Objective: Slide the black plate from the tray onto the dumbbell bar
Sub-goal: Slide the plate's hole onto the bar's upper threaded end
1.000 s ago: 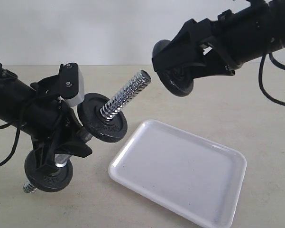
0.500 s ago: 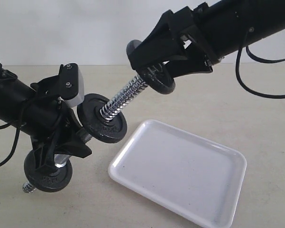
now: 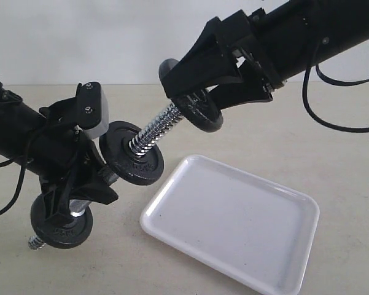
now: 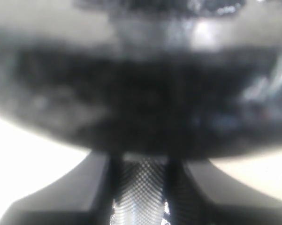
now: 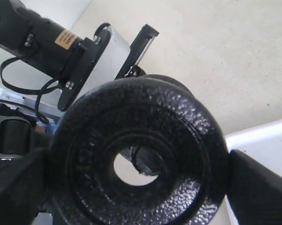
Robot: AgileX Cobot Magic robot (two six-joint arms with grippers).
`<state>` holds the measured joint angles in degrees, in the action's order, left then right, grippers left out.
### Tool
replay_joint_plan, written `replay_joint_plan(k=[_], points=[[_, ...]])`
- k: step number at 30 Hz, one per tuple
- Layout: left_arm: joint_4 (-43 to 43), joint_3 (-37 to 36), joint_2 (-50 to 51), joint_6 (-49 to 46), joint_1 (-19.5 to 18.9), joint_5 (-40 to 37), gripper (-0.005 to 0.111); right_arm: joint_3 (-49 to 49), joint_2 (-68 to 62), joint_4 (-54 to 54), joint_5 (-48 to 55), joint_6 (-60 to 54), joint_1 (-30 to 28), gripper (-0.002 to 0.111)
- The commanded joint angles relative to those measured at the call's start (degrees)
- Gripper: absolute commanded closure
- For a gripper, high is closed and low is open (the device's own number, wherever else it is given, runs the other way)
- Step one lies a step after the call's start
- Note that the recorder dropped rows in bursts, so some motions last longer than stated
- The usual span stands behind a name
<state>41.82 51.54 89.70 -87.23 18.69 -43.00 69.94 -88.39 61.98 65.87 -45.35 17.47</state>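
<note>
Nearest, the white tray (image 3: 233,239) lies flat on the pale counter (image 3: 337,160). Just left of it, my left jaws are clenched on the grip of the dumbbell bar (image 3: 152,134). I hold the bar tilted, its low end down near the counter and its threaded end pointing up and to the right. A small black disc (image 3: 61,222) sits on the low end. A second disc (image 3: 132,161) sits on the bar above my grasp, at the foot of the bare thread. My left wrist view is mostly a blur of dark disc, with the bar's knurled grip showing between my jaws. Farther back, my right jaws grasp the black plate (image 3: 202,114) by its rim, pressing it from both sides, in the air and clear of the tray. The plate is at the bar's threaded tip; I cannot tell how far the tip is into the hole. Behind it all stands a plain white wall (image 3: 110,37).
</note>
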Motion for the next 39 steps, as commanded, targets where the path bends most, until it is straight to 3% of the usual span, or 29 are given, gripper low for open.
replay_joint_plan(k=[1, 24, 39], points=[[6.8, 1.8, -3.2, 0.8, 0.1, 1.1, 0.102, 0.7, -0.3, 2.8, -1.2, 0.0, 3.9, 0.108], [6.8, 1.8, -3.2, 0.8, 0.1, 0.3, 0.102, 0.8, -3.2, -5.7, -10.2, 0.5, 4.9, 0.108], [8.8, 1.8, -3.2, -1.3, 0.1, 0.0, 0.102, 2.3, -3.2, -5.7, -9.6, 0.3, 4.8, 0.108]])
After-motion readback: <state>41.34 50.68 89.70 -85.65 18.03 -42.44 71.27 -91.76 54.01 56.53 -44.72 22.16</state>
